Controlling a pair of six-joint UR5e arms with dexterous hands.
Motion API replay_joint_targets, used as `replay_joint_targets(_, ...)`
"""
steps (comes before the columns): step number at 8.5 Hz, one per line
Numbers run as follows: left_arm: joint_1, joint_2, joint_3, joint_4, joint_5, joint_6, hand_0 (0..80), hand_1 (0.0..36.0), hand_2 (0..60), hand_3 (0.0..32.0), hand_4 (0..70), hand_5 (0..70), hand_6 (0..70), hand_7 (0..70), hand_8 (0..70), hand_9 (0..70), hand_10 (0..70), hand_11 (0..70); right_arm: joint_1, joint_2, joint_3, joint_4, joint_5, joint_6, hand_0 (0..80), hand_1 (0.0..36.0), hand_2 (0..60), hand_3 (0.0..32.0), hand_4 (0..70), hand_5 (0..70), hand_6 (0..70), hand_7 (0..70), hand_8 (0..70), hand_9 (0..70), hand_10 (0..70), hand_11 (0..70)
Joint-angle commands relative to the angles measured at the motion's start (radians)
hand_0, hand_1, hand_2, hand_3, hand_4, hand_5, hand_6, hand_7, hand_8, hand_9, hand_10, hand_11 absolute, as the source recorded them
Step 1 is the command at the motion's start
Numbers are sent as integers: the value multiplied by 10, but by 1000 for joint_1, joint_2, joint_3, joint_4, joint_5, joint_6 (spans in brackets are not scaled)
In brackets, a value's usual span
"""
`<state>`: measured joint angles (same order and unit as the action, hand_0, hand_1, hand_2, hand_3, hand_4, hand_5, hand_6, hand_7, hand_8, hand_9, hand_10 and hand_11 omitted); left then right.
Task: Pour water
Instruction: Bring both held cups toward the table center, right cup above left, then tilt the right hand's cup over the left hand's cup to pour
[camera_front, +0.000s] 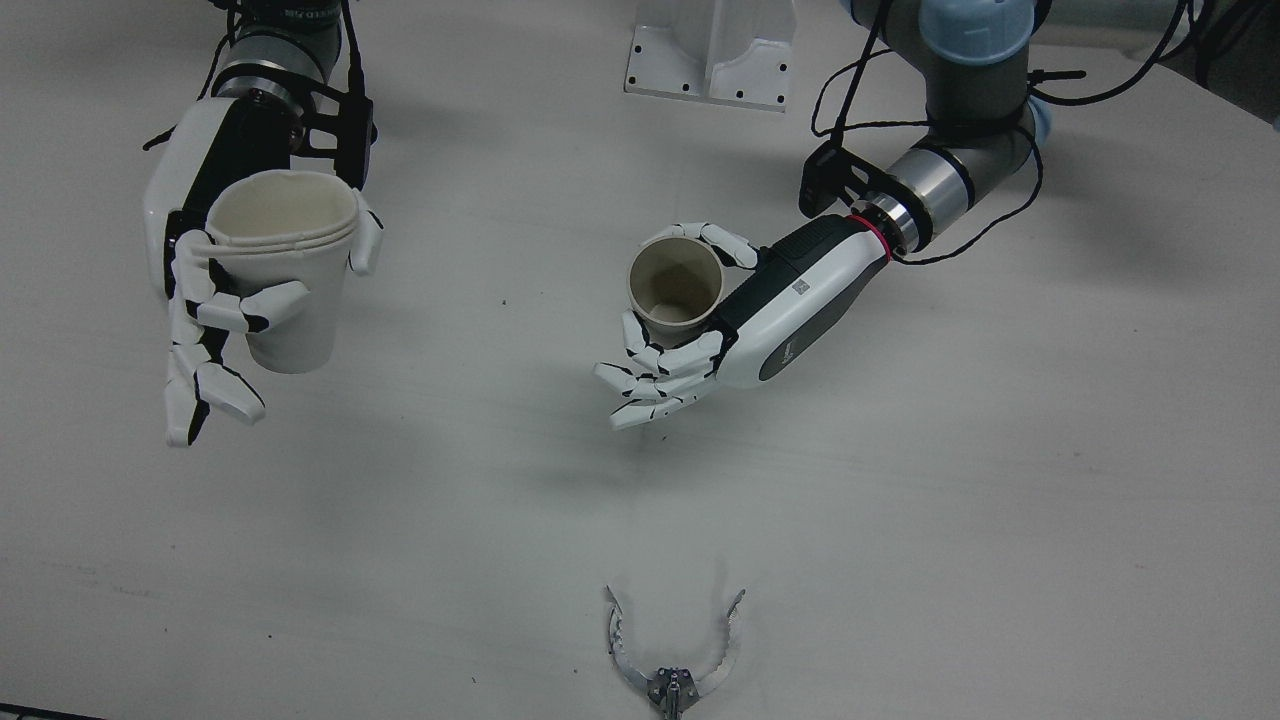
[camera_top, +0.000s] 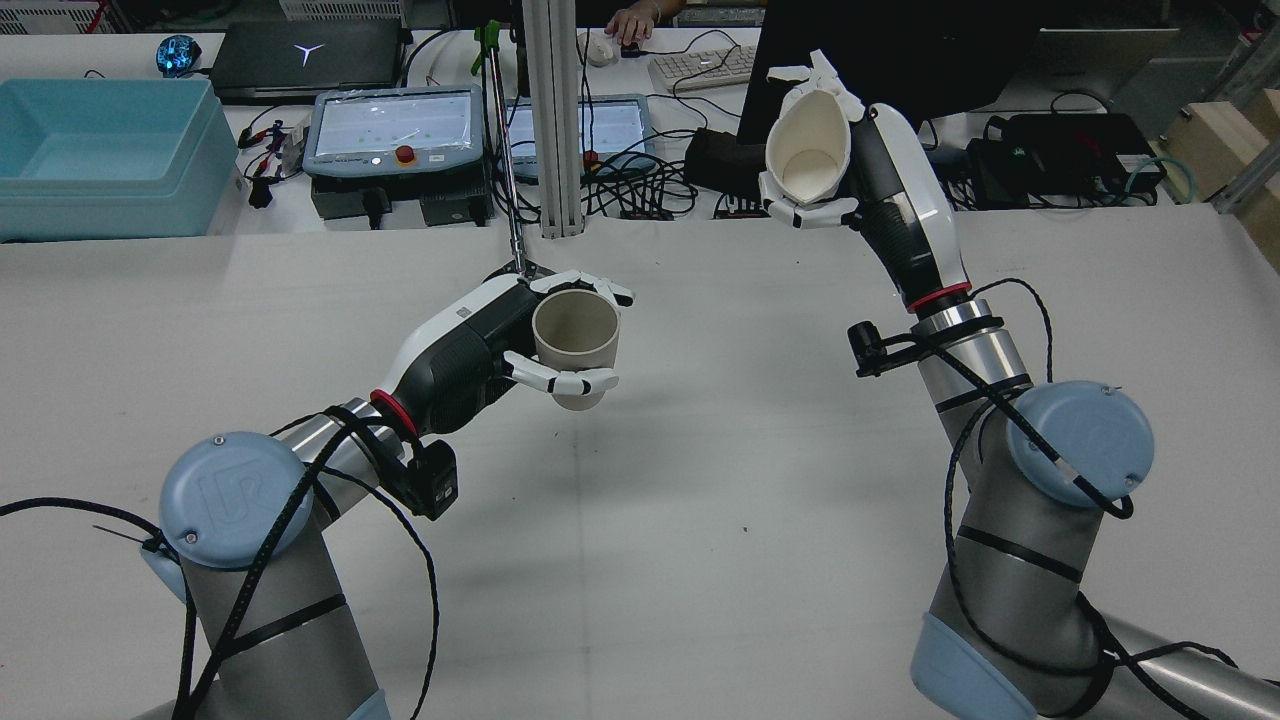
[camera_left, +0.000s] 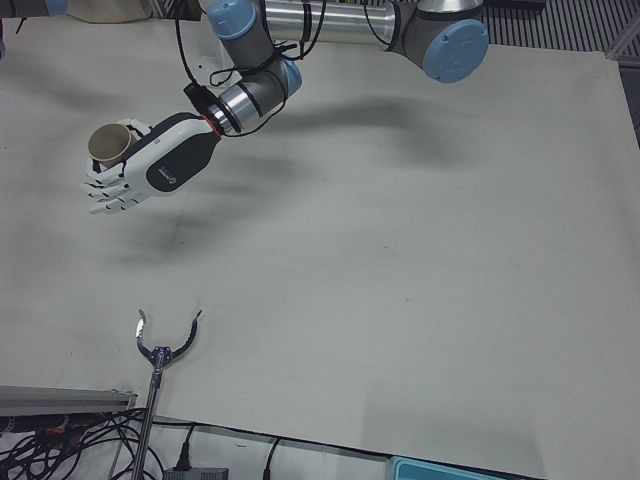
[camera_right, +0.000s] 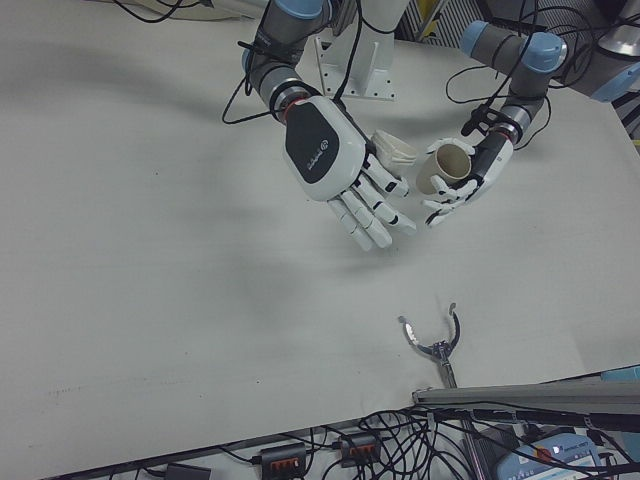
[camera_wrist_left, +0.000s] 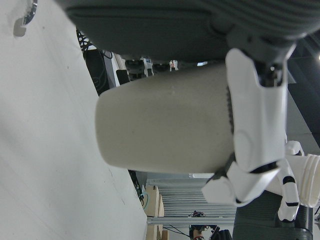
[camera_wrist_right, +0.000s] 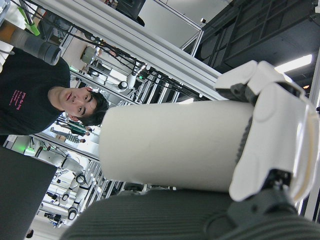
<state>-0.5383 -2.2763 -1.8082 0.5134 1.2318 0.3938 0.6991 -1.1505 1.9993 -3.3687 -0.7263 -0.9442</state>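
Even overhead light, soft shadows

robot hand grips a beige cup above the table.

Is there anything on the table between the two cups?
No. In the front view, only bare table lies between the white cup and the tan cup.

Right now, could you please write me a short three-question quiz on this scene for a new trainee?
1. True or false: the beige cup held by the left hand stands on the table.
2. Which hand holds the white cup higher? A left, B right.
3. Fill in: in the front view, the metal claw tool lies near the ____ edge.

Key: 1 false, it is held above the table; 2 B; 3 bottom.
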Motion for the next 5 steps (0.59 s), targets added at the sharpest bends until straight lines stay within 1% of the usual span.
replay_joint_targets(1,58,-69,4,1,0,68,530,360,600,0,270,700,148,309,61,118,62,117,-7,24,-1,-1,8,-94,554,304,468,0,150,700,146,261,33,74,32,69)
replay_joint_targets(2,57,-75,9,-1,0,68,528,360,600,0,273,700,150,311,63,121,63,119,-15,41,10,-1,5,-141,556,304,462,0,150,700,147,262,33,75,33,71)
replay_joint_targets(3,54,-74,7,-1,2,68,530,360,600,0,274,700,152,311,65,122,65,121,-41,41,71,-1,-1,-230,558,303,452,0,149,700,147,262,33,74,32,70)
replay_joint_targets(4,58,-72,7,-1,0,68,527,360,600,0,277,700,154,312,66,123,65,121,-59,37,140,-1,-4,-349,563,305,446,0,140,700,146,258,32,72,32,71)
replay_joint_targets(5,58,-72,7,-1,0,69,528,360,600,0,276,700,153,310,65,122,64,119,-78,29,185,-1,-7,-428,561,305,445,0,128,700,143,252,30,70,34,73)
